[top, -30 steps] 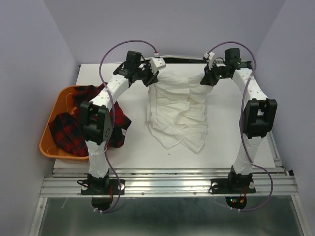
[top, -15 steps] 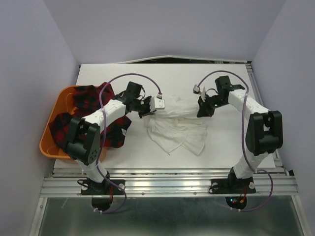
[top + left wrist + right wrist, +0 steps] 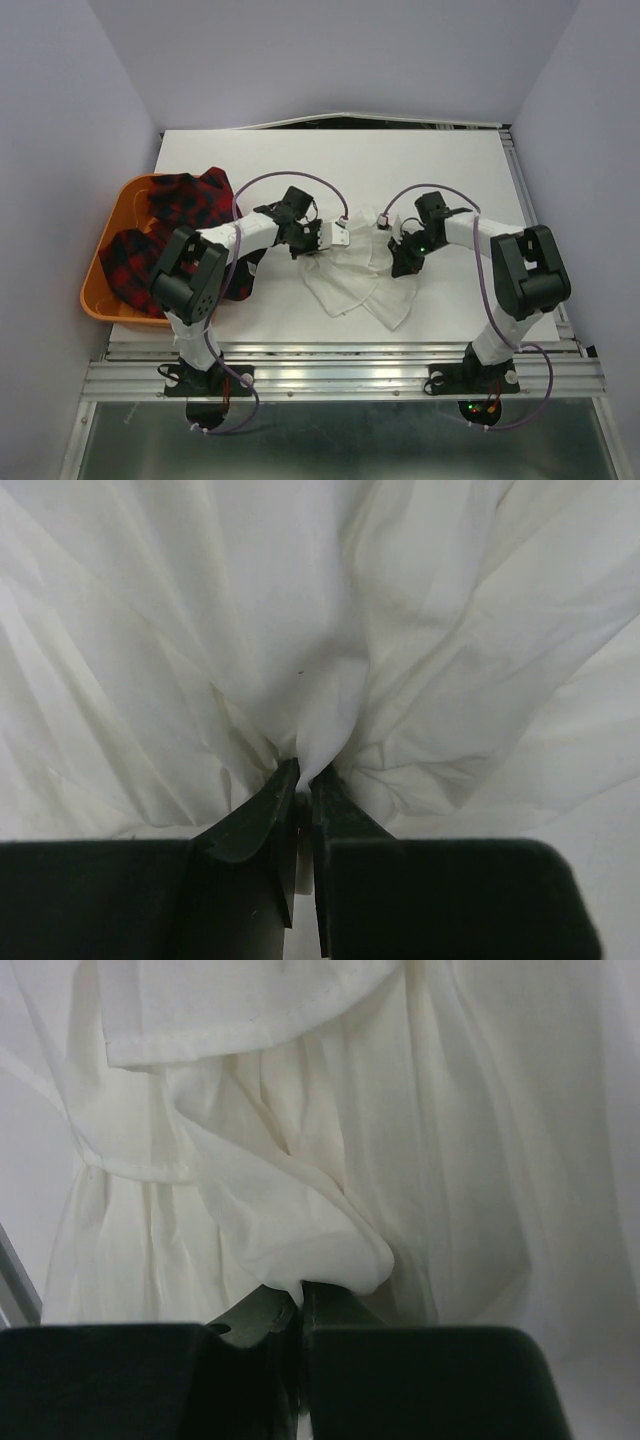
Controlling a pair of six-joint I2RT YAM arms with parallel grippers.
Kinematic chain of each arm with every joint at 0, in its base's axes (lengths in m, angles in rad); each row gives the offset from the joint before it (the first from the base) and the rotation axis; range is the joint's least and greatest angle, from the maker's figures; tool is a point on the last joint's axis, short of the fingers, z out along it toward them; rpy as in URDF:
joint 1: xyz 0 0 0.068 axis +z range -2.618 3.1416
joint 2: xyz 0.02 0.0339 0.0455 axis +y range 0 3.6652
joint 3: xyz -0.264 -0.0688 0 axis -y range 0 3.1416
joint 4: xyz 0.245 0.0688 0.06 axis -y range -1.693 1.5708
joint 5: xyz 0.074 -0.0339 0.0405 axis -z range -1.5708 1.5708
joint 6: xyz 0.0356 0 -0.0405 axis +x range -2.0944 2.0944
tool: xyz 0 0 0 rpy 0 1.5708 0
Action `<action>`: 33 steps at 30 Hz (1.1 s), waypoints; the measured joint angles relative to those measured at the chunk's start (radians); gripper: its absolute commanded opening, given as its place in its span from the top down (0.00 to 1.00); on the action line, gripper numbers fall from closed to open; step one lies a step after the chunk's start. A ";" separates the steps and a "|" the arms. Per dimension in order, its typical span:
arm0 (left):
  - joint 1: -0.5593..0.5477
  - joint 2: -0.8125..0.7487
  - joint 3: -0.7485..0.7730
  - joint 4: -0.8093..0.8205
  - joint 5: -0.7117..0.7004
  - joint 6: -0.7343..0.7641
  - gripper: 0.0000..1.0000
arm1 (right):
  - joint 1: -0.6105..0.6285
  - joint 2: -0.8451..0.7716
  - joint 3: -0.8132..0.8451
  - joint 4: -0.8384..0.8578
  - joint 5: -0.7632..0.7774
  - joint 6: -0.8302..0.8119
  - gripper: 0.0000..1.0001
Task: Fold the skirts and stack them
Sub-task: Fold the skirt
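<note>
The thin white pleated skirt (image 3: pixel 355 280) lies bunched on the white table, near the front middle. My left gripper (image 3: pixel 318 240) is shut on its upper left edge; the left wrist view shows white fabric (image 3: pixel 300 680) pinched between the black fingers (image 3: pixel 262 810). My right gripper (image 3: pixel 398 252) is shut on the upper right edge; the right wrist view shows a fold of white cloth (image 3: pixel 300 1240) clamped in the jaws. The red-and-black plaid skirts (image 3: pixel 180 235) lie in and over the orange basket at the left.
The orange plastic basket (image 3: pixel 108 225) sits at the table's left edge, with plaid cloth spilling over its right rim under my left arm. A metal rail (image 3: pixel 340 355) runs along the front edge. Purple walls close in on three sides.
Both grippers have carried the white skirt's top edge from the back of the table down and forward toward the front. The skirt has collapsed from a hanging spread into a bunched heap.
</note>
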 measured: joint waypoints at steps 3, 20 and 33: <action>0.002 0.032 0.048 -0.017 -0.027 -0.033 1.00 | 0.000 0.033 0.035 0.018 0.006 0.050 0.99; 0.013 0.227 0.333 -0.129 -0.116 -0.313 1.00 | -0.045 0.194 0.496 -0.127 0.134 0.063 0.99; 0.039 0.277 0.401 -0.167 -0.068 -0.479 1.00 | 0.016 0.092 0.250 -0.296 0.061 0.093 0.99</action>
